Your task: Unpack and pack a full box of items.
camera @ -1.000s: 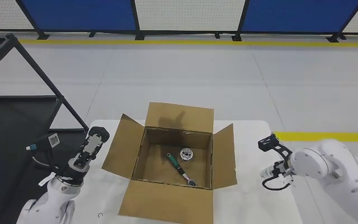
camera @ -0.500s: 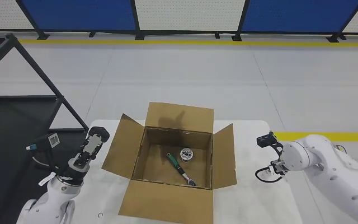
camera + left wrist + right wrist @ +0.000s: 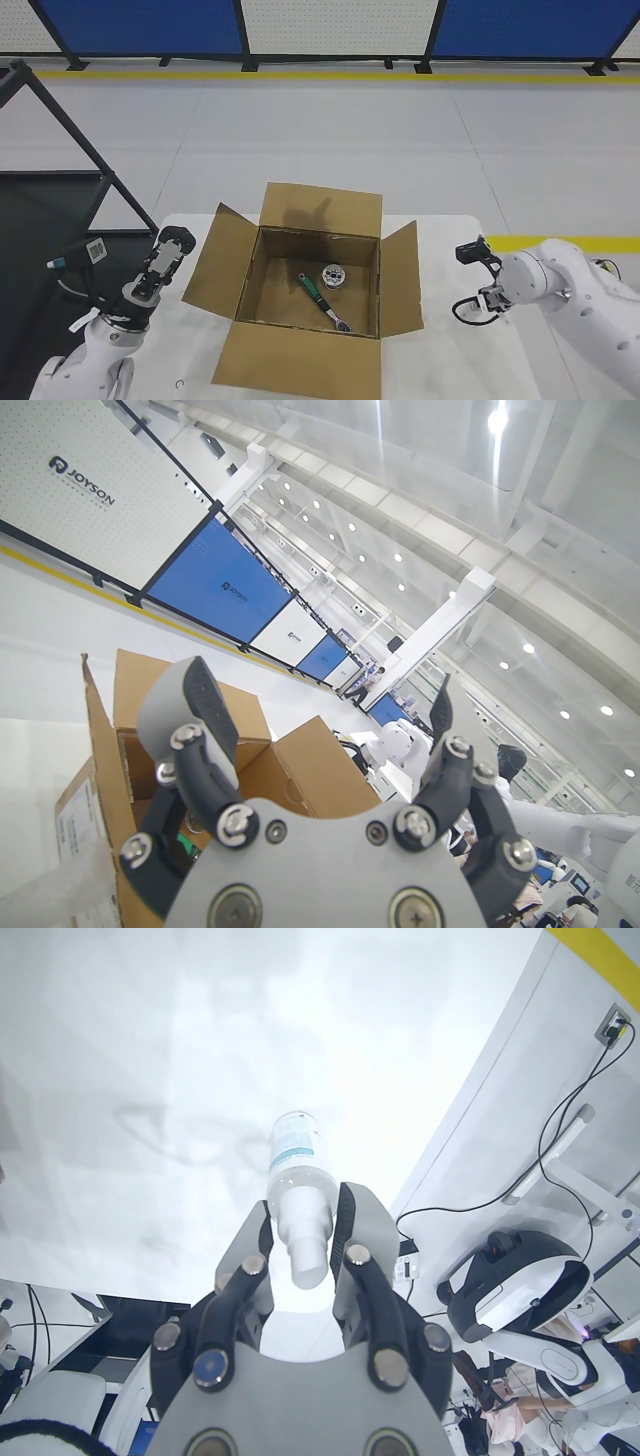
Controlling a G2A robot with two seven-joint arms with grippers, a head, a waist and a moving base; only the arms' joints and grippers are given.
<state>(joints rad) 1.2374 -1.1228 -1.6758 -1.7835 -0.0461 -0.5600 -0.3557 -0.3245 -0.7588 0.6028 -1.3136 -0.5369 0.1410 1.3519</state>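
Your right gripper (image 3: 302, 1208) had opened around a clear white-capped bottle (image 3: 295, 1153) off the open box's (image 3: 322, 208) right flap, while your left gripper (image 3: 320, 680) stood wide open and empty beside the left flap, a green-handled ratchet (image 3: 322, 302) lying inside.

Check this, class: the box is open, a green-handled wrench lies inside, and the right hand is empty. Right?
Right. The right wrist view shows the right hand opened around a small clear bottle, now empty. The box is open and the green-handled wrench lies inside.
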